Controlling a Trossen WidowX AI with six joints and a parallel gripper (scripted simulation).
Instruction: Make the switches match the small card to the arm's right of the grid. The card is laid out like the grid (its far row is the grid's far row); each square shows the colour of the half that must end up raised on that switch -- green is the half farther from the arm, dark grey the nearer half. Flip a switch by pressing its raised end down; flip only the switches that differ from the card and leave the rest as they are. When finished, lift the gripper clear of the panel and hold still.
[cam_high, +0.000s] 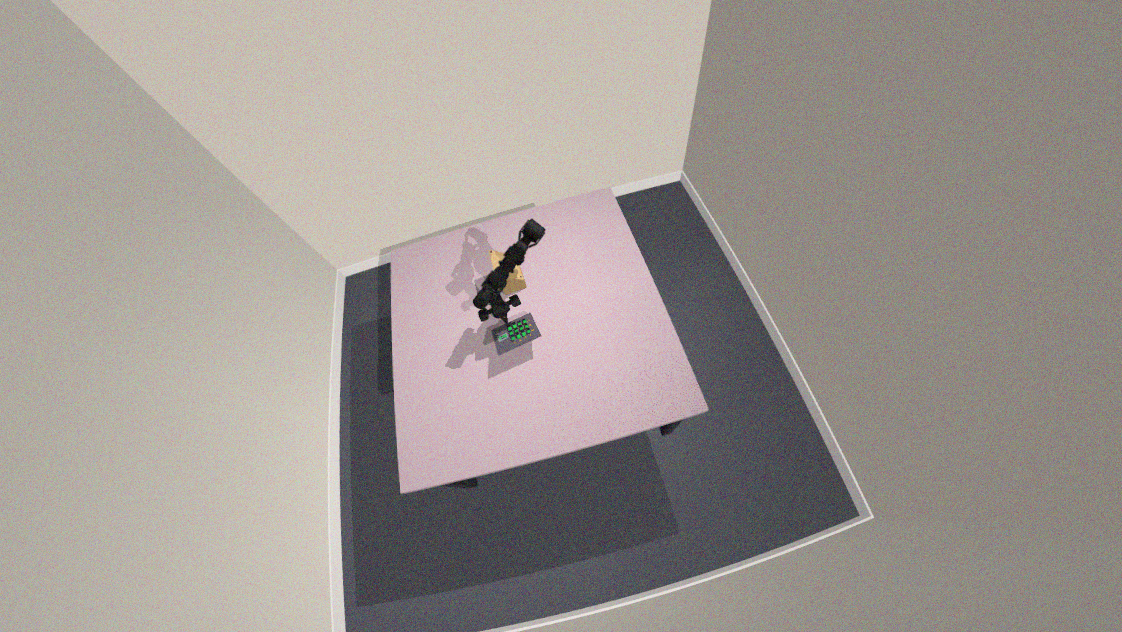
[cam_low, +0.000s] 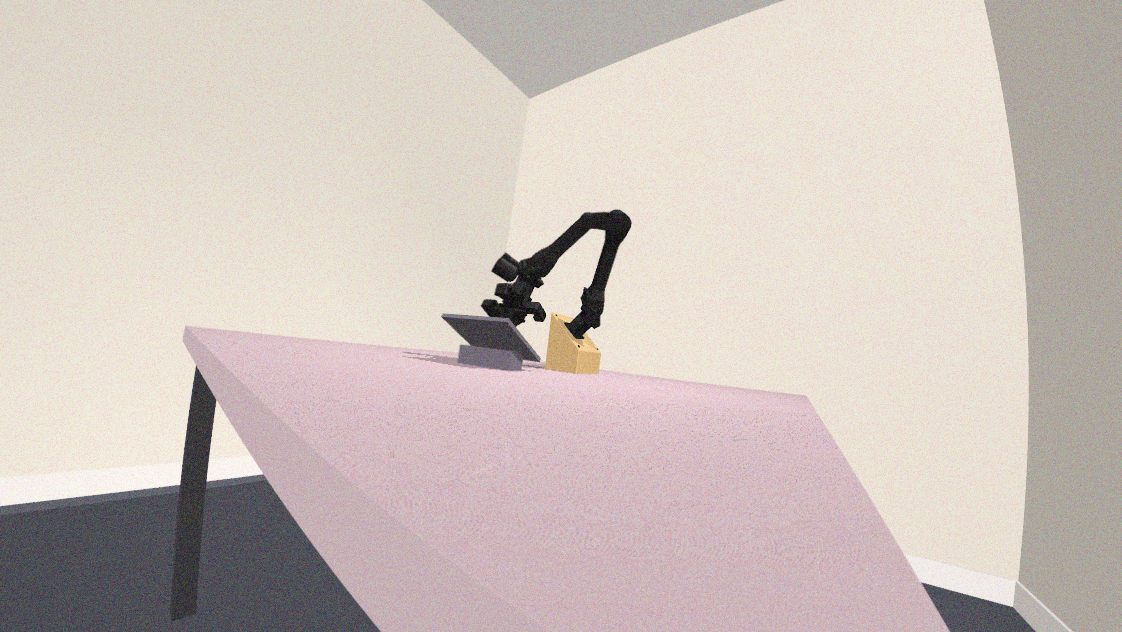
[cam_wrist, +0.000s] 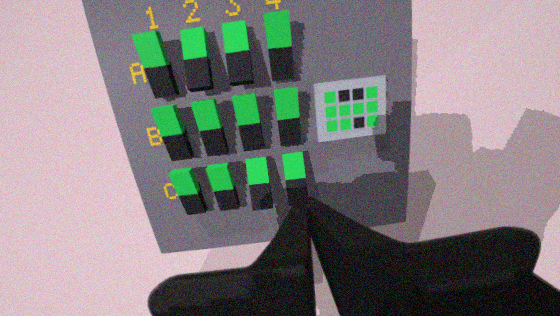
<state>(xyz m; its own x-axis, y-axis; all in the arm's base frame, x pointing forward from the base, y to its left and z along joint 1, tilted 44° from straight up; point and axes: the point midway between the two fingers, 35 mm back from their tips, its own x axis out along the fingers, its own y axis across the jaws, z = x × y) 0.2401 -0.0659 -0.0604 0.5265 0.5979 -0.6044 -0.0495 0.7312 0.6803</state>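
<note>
Hiding near end of switch C4 (cam_wrist: 294, 166): closed hand (cam_high: 508, 322) (cam_low: 518, 321) (cam_wrist: 304, 205).

Your pink table (cam_high: 581, 345) (cam_low: 628, 486) carries the grey switch panel (cam_high: 533, 338) (cam_wrist: 350, 35) at six o'clock of the tan base block (cam_high: 515, 285) (cam_low: 562, 349) in the top view.
</note>
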